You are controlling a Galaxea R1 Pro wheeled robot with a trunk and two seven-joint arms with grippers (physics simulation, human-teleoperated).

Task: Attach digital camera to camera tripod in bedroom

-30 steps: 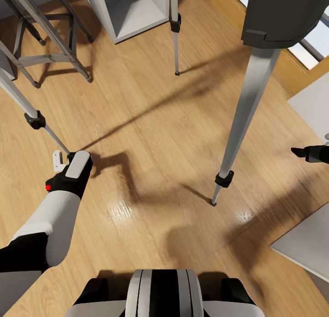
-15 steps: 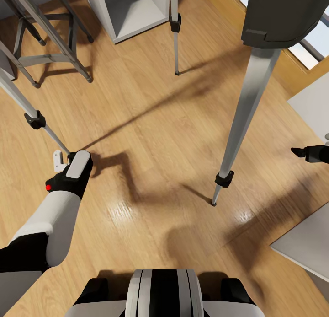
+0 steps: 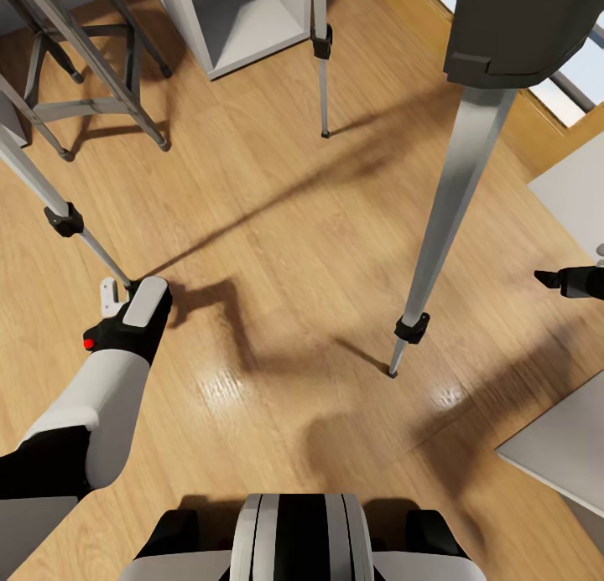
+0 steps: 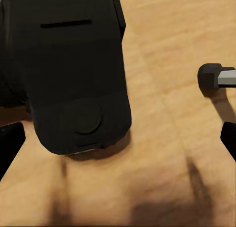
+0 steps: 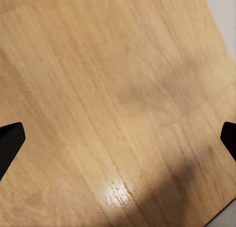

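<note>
**Camera on the floor under my left gripper, tripod legs all around me**

In my left wrist view the digital camera [image 4: 73,74] sits on the plank floor [image 4: 167,153], a matte black block with rounded corners, a thin slot and a round raised disc on the face toward me. My left gripper [image 4: 118,138] hangs over it with the jaws spread wide; the camera lies between the two dark fingertips [image 4: 10,148], neither touching it. A black-capped silver leg tip of the camera tripod [image 4: 219,79] rests just beside it.

From the head view the left gripper [image 3: 113,296] is at the foot of the left tripod leg [image 3: 63,216], mostly hidden behind my wrist. The camera tripod [image 3: 457,187] straddles me: smooth silver tubes with black collars, one leg planted ahead on my right, one further off [image 3: 322,53], under a big black head [image 3: 520,28].

The right gripper [image 3: 554,279] is out near the frame edge; in its wrist view the fingertips [image 5: 11,141] stand far apart over bare glossy wood, holding nothing.

A grey metal stool [image 3: 84,86] stands beyond the left leg, and a white open cabinet [image 3: 243,23] with nothing visible inside is beside it. Pale flat surfaces [image 3: 554,455] bound my right side; open floor lies between the legs.
</note>
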